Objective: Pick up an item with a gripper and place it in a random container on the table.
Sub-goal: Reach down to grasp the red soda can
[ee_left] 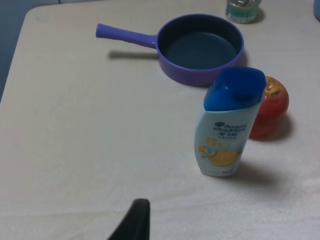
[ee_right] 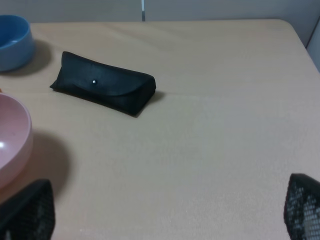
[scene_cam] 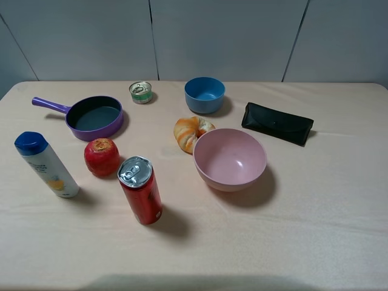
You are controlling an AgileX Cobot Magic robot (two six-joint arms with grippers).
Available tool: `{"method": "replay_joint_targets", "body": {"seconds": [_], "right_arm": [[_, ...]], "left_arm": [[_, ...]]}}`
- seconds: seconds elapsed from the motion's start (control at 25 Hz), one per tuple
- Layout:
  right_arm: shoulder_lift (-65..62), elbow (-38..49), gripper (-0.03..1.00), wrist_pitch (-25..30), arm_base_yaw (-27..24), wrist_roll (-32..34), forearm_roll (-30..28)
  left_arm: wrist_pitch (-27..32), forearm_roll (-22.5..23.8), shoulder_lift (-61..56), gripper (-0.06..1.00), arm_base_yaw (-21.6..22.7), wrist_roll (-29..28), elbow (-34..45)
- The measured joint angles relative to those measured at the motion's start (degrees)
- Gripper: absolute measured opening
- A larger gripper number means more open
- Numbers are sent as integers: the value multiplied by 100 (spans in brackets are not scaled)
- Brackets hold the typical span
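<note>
The tall red soda can (scene_cam: 140, 190) stands upright on the beige-pink table (scene_cam: 315, 212), at the front left. The large pale pink bowl (scene_cam: 230, 159) sits empty to its right, near the middle; its rim also shows in the right wrist view (ee_right: 10, 140). Neither gripper shows in the exterior high view. My right gripper (ee_right: 167, 207) is open and empty, its fingertips (ee_right: 30, 210) wide apart over bare cloth right of the bowl. Of my left gripper only one black fingertip (ee_left: 134, 222) shows, high over the cloth, well short of the bottle. The can is out of both wrist views.
A white bottle with a blue cap (scene_cam: 45, 163) and a red apple (scene_cam: 101, 156) stand left of the can. A purple pan (scene_cam: 96, 116), a green tin (scene_cam: 140, 92), a blue bowl (scene_cam: 205, 94), a bread piece (scene_cam: 190, 132) and a black case (scene_cam: 277, 123) lie farther back.
</note>
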Motion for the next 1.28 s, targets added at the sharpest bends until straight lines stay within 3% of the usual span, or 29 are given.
{"method": "replay_joint_targets", "body": {"seconds": [0.8,1.16,1.28], "right_arm": [[0,0,69,0,0,0,0],[0,0,69,0,0,0,0],[0,0,69,0,0,0,0]], "left_arm": [[28,0,54,98,0,0,-210],[155,-76,1969,98,0,585,-1564],[504,-355,3112,98,0,1040,-2273]]}}
